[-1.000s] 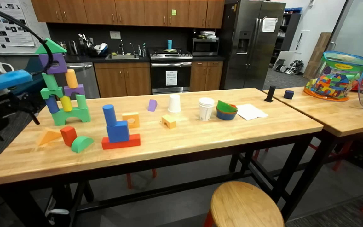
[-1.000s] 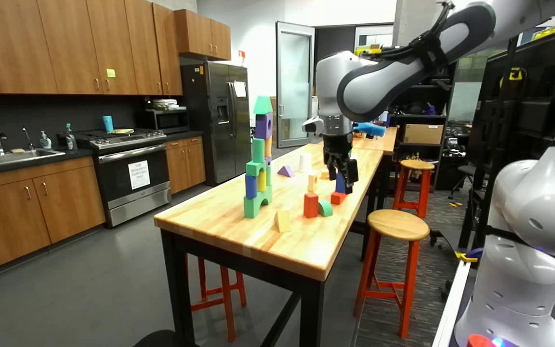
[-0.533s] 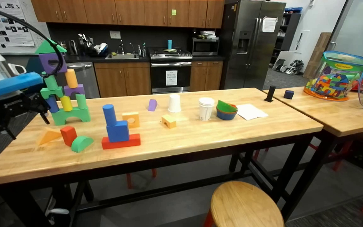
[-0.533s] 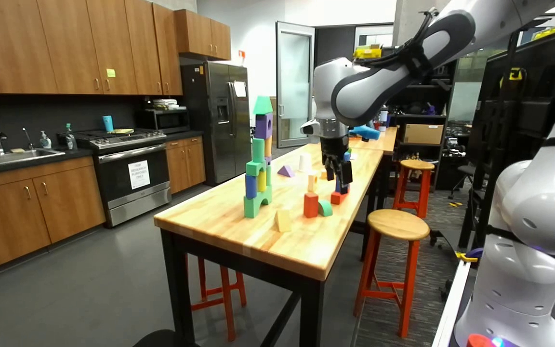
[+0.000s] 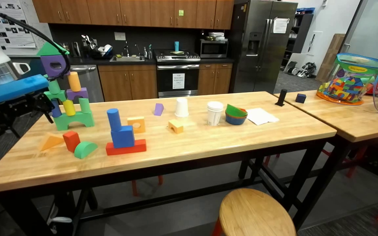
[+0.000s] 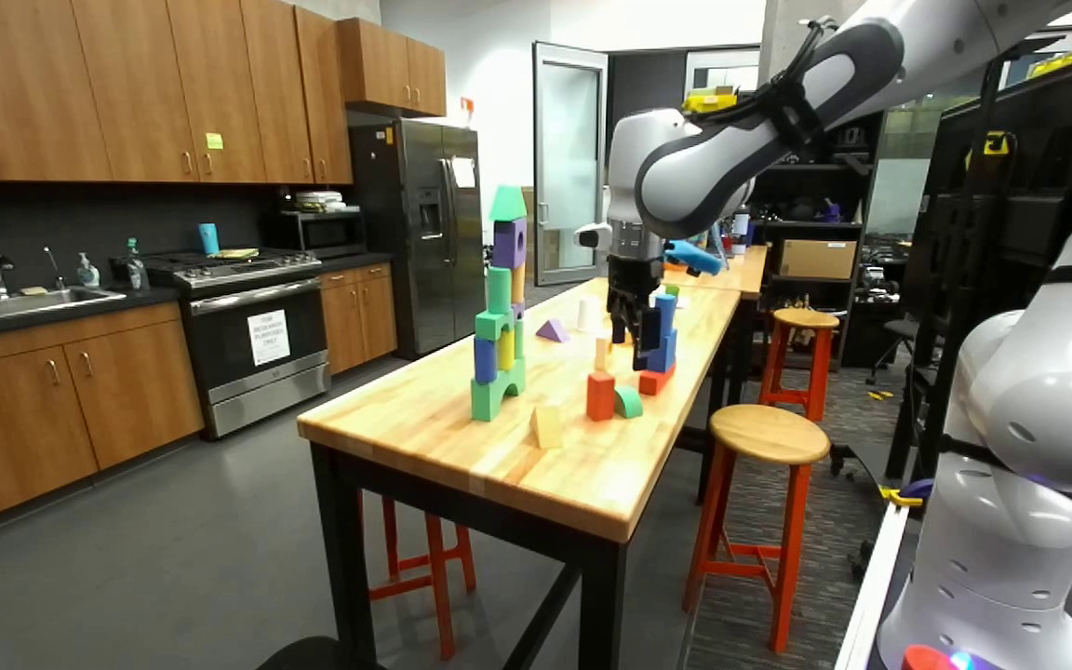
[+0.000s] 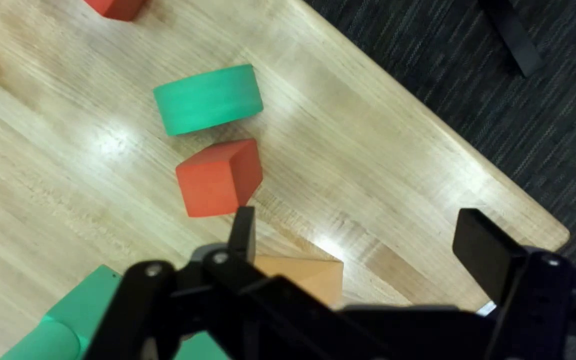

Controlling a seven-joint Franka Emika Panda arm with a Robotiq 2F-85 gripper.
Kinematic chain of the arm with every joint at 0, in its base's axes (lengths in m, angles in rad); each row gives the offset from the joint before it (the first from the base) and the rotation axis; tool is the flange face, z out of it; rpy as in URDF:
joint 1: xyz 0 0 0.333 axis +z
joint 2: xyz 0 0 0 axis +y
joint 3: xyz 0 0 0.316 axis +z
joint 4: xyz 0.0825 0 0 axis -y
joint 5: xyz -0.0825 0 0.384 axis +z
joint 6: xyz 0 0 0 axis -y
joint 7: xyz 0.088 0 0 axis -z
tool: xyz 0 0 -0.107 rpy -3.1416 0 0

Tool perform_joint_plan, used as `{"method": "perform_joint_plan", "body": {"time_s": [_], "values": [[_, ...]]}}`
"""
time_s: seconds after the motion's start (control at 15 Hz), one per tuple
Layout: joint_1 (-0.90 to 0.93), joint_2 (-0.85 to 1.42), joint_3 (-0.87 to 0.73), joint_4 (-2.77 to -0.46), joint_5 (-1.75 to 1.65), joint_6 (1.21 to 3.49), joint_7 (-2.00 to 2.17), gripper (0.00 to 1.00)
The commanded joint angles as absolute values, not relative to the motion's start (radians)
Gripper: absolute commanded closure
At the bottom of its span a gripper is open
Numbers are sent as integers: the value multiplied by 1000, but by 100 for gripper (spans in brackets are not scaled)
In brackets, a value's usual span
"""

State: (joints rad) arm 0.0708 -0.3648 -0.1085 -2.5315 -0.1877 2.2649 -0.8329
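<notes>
The arm [image 6: 741, 149] arches from an exterior view's upper right, wrist down. In an exterior view, a clear drum [image 5: 357, 68] at right holds blocks [image 5: 345, 88]; the claw [image 5: 35, 128] at left stands wide; a blue bowl [image 5: 235, 120] right of centre holds a green piece [image 5: 235, 111]. In the wrist view, a red block [image 7: 213, 182] sits left of centre.

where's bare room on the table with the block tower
In an exterior view, the table is bare between long red block, small orange arch, lidded cup and near edge, and from the paper to its right corner. It's crowded around the block tower, orange wedge, short red block and green half-round, near the open gripper.
</notes>
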Motion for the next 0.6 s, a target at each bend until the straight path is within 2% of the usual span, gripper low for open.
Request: {"method": "perform_joint_plan", "body": {"time_s": [0.0,0.53], "values": [[98,-357,-140,-2527,-106,2303,-975,0],[107,-352,-141,-2504,-23,2235,-1287,0]]}}
